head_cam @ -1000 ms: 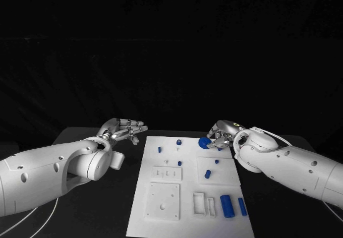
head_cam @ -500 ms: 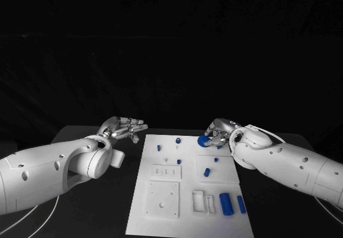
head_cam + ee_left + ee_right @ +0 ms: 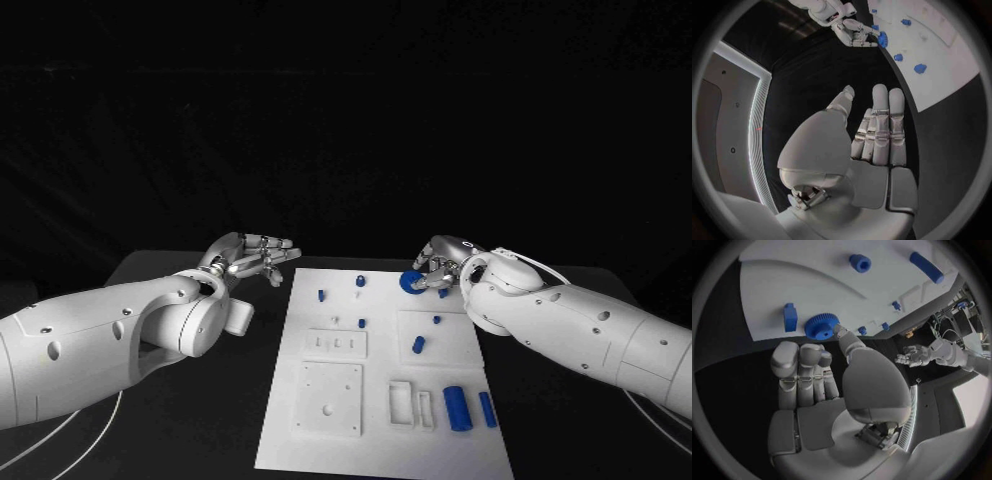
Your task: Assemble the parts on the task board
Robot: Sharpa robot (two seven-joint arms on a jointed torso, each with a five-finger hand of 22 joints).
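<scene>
The right hand [image 3: 440, 268] reaches for a small blue toothed plastic gear [image 3: 821, 326] at its fingertips, over the white task board [image 3: 378, 420] — probably light, rigid, best held by its rim. The left hand [image 3: 248, 258] hovers open, empty.

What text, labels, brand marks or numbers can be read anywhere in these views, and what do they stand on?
None can be read.
Task board: plain white, no print visible.
Blue gear at the right hand: no marking.
Other blue parts, such as the cylinder: no marking.
Left hand and both arms: no legible lettering.
</scene>
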